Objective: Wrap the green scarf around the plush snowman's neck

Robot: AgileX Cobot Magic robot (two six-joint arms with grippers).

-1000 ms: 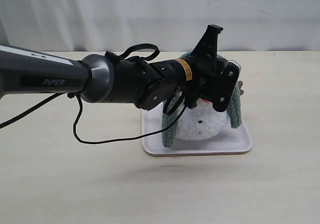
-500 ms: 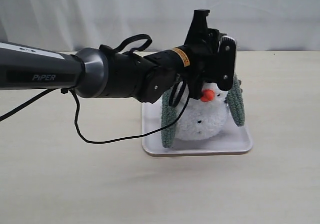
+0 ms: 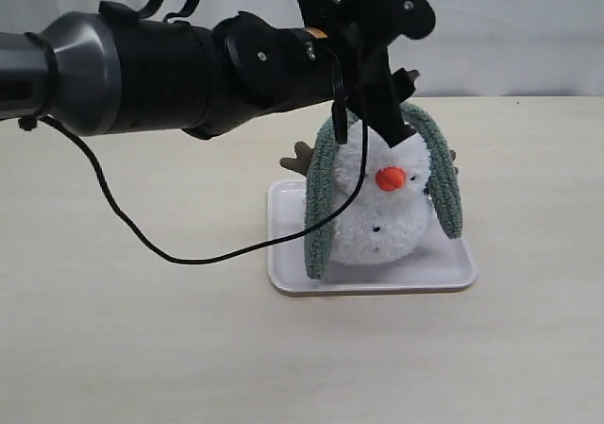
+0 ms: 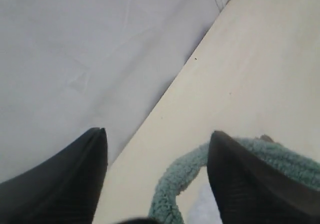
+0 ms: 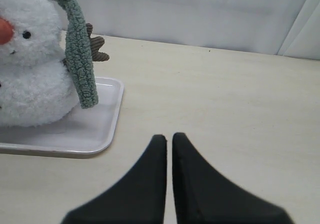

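Observation:
The plush snowman (image 3: 382,212) sits upright on a white tray (image 3: 377,279), with its orange nose facing the exterior camera. The green scarf (image 3: 319,207) lies over the top of its head, and one end hangs down each side to about tray level. My left gripper (image 3: 394,103) hovers just above the head, open, with nothing between its fingers. In the left wrist view the left gripper (image 4: 157,133) stands over a loop of the scarf (image 4: 172,186). My right gripper (image 5: 165,136) is shut and empty, well above the table beside the tray (image 5: 95,134), and the snowman (image 5: 30,59) and scarf (image 5: 80,69) show beyond it.
The left arm (image 3: 142,70) stretches in from the left above the table, and its black cable (image 3: 142,235) dangles down to the tray's left edge. A brown antler arm (image 3: 300,158) sticks out behind the scarf. A white curtain closes off the back of the table.
The left gripper has opened, letting go of the scarf, and risen from in front of the snowman's face to above its head. The scarf now rests over the head.

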